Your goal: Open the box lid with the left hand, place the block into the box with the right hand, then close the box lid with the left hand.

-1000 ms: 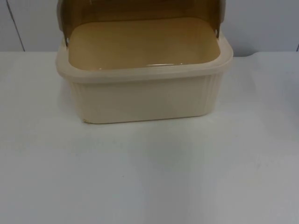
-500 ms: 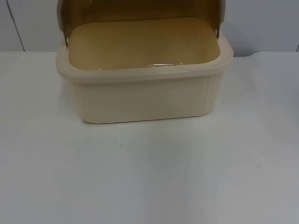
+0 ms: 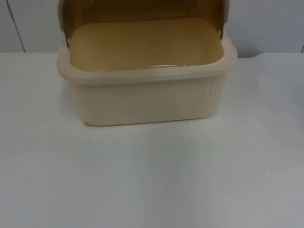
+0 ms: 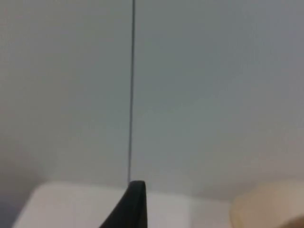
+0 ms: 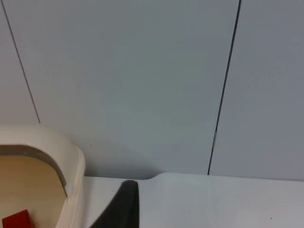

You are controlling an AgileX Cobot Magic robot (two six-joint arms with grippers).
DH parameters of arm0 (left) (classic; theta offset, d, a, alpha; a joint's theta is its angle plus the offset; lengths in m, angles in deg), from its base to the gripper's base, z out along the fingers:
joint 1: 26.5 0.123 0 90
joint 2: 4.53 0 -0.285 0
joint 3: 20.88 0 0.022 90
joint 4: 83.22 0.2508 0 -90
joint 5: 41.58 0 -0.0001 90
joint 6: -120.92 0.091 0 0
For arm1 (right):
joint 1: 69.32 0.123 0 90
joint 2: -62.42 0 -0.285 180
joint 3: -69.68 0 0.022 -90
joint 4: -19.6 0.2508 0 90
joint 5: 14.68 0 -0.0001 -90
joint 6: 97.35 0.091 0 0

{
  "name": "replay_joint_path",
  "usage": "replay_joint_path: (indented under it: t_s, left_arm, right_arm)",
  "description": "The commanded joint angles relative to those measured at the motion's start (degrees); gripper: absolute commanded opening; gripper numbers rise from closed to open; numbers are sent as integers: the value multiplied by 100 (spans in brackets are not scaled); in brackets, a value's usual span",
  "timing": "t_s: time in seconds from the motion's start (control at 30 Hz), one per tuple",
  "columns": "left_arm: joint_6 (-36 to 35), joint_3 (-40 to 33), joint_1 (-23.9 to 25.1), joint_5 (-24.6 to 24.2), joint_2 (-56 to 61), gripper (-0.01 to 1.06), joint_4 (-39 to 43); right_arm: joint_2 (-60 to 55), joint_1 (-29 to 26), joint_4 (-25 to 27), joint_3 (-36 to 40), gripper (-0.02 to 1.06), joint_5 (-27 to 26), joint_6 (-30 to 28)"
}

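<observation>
Nothing has shifted since the earlier frames: the cream ribbed plastic box (image 3: 147,90) stands with its brown translucent lid (image 3: 142,12) raised. Seen from the right wrist, a small red block (image 5: 16,219) lies inside. The lid looks light, stiff and smooth; its front edge seems the place to grip. Whether the left gripper (image 4: 130,206) or right gripper (image 5: 121,206) is parted cannot be told.

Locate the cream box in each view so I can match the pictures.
Top view: cream box at upper centre, brown lid raised.
Left wrist view: one rounded cream corner on the table.
Right wrist view: its rim, a red block inside.
Shared landmark: the grey partition wall.
</observation>
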State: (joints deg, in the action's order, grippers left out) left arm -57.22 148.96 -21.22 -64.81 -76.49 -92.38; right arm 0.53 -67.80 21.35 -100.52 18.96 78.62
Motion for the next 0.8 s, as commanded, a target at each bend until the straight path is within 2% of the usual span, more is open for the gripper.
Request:
replay_joint_path:
  t_s: [0.0,0.2,0.3,0.33,0.5,0.53,0.67,0.7,0.77]
  left_arm:
    - [206,0,-83,-357,-146,104,-377]
    - [412,222,-509,-394,-805,104,-482]
    - [775,851,-971,-394,-1643,104,-472]
    - [775,851,-971,-394,-1643,104,-472]
    - [1300,2153,-1705,-384,-2756,104,-192]
    - [1300,2153,-1705,-384,-2756,104,-192]
    - [2081,3128,-2223,-384,-3607,104,1101]
    - [2081,3128,-2223,-384,-3607,104,1101]
    - [2194,3579,-2489,-252,-4030,104,2110]
  right_arm:
    - [34,-47,-34,-17,105,-49,-49]
    - [34,-47,-34,-17,105,-49,-49]
    - [34,-47,-34,-17,105,-49,-49]
    - [34,-47,-34,-17,105,-49,-49]
    - [34,-32,-34,-17,105,23,-49]
    - [34,-32,-34,-17,105,23,-49]
    - [34,-32,-34,-17,105,61,-49]
    - [34,-32,-34,-17,105,61,-49]
    - [34,-32,-34,-17,105,61,-49]
